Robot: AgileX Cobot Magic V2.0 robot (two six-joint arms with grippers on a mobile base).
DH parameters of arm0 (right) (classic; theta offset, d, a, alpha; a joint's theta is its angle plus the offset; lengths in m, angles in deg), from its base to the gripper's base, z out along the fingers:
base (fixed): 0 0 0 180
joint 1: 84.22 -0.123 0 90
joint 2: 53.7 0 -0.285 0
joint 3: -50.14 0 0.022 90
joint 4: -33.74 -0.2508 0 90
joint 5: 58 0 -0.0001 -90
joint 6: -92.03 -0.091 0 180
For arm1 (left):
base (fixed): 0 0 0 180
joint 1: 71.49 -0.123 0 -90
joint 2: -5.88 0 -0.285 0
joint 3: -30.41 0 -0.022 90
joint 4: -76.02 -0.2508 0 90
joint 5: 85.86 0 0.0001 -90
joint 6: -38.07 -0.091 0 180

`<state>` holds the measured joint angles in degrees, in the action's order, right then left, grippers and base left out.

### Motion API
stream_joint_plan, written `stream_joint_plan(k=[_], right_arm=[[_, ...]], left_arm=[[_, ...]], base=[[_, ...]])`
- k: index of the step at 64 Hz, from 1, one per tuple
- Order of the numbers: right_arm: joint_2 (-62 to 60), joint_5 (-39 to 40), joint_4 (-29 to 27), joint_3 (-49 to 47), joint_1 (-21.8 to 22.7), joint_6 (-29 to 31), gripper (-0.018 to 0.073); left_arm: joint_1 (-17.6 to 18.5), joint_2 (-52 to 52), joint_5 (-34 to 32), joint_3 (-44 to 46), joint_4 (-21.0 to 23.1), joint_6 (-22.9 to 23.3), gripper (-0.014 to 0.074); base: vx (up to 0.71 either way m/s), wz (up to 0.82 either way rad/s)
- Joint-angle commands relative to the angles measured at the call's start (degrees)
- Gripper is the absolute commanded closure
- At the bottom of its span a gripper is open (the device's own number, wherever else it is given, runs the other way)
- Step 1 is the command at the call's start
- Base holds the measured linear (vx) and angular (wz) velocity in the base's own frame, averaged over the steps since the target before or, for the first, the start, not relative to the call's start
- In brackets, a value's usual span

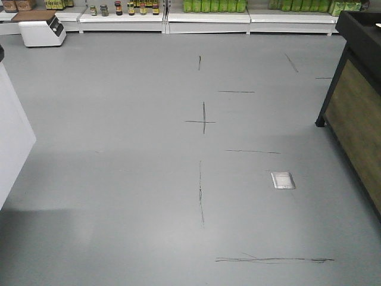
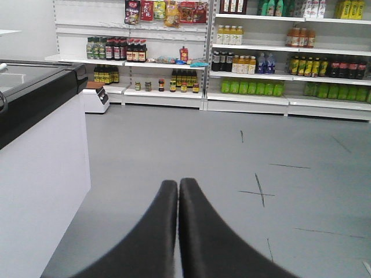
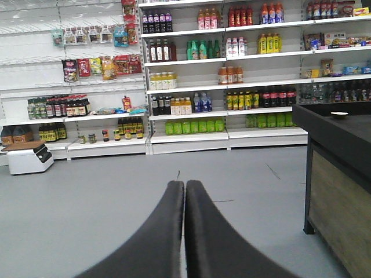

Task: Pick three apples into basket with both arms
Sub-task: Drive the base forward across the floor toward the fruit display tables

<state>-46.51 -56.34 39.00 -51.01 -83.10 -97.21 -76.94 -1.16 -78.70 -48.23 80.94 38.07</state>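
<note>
1. The left fingers (image 2: 156, 231) are pressed together tip to tip with nothing between them. They point over the grey floor (image 2: 191, 145) toward the far shelves (image 2: 249, 98).
2. The right fingers (image 3: 165, 231) are also closed on each other and empty, and face the far shelves.
3. Apples and basket: no view shows them, so I cannot tell where they are.
4. In the front view the floor bears thin black marks, with a cross (image 1: 203, 121) mid-floor and a metal plate (image 1: 283, 180) nearer, to the right.
5. A white cabinet (image 2: 40, 174) with a black top stands at left. A dark stand (image 3: 342, 191) with a wood side stands at right.
6. The shelves hold bottles, jars and hanging packets, with green bottles (image 2: 252, 88) on a low shelf. All labels are too small to read.
</note>
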Motion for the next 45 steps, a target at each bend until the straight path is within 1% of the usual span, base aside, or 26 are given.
stream_joint_plan(k=[1, 31, 45], right_arm=[[-0.62, 4.66, 0.54, 0.81, 0.27, 0.33, 0.0564], [-0.62, 4.66, 0.54, 0.81, 0.27, 0.33, 0.0564], [-0.62, 4.66, 0.54, 0.81, 0.27, 0.33, 0.0564]], left_arm=[[-0.06, 0.84, -4.53, -1.27, 0.63, 0.00, 0.0603], [-0.06, 0.84, -4.53, -1.27, 0.63, 0.00, 0.0603], [-0.06, 0.84, -4.53, -1.27, 0.63, 0.00, 0.0603]], base=[[0.06, 0.06], [0.09, 0.03], [0.11, 0.12]])
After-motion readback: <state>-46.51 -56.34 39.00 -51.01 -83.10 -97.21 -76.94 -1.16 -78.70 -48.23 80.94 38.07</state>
